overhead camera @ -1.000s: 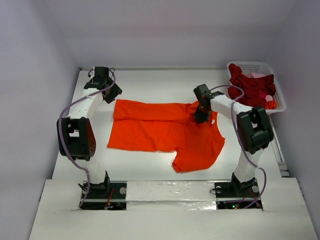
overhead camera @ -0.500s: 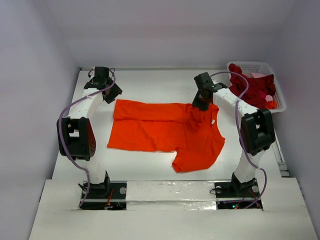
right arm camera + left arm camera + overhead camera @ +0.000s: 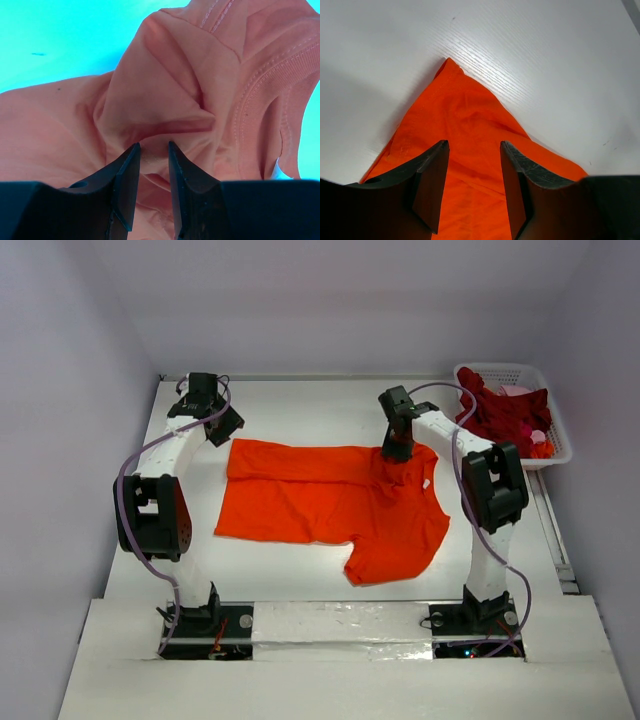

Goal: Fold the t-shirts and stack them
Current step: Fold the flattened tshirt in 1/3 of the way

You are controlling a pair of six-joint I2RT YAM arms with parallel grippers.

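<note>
The orange t-shirt (image 3: 330, 505) lay barely part-folded mid-counter (image 3: 300, 405), the right pincer (image 3: 153, 146) part open over a bunched fold at its far edge and the left pincer (image 3: 473, 145) spread above its far corner, while the dark red and pink t-shirts (image 3: 505, 415) sat unfolded in the basket (image 3: 561, 435).

Bright, even light; right wrist view tints orange t-shirt (image 3: 175, 90) pink.

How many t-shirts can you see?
3: the orange t-shirt lies spread on the table; the dark red t-shirt is heaped in the basket; a pink t-shirt peeks from beneath. More may be hidden.
</note>
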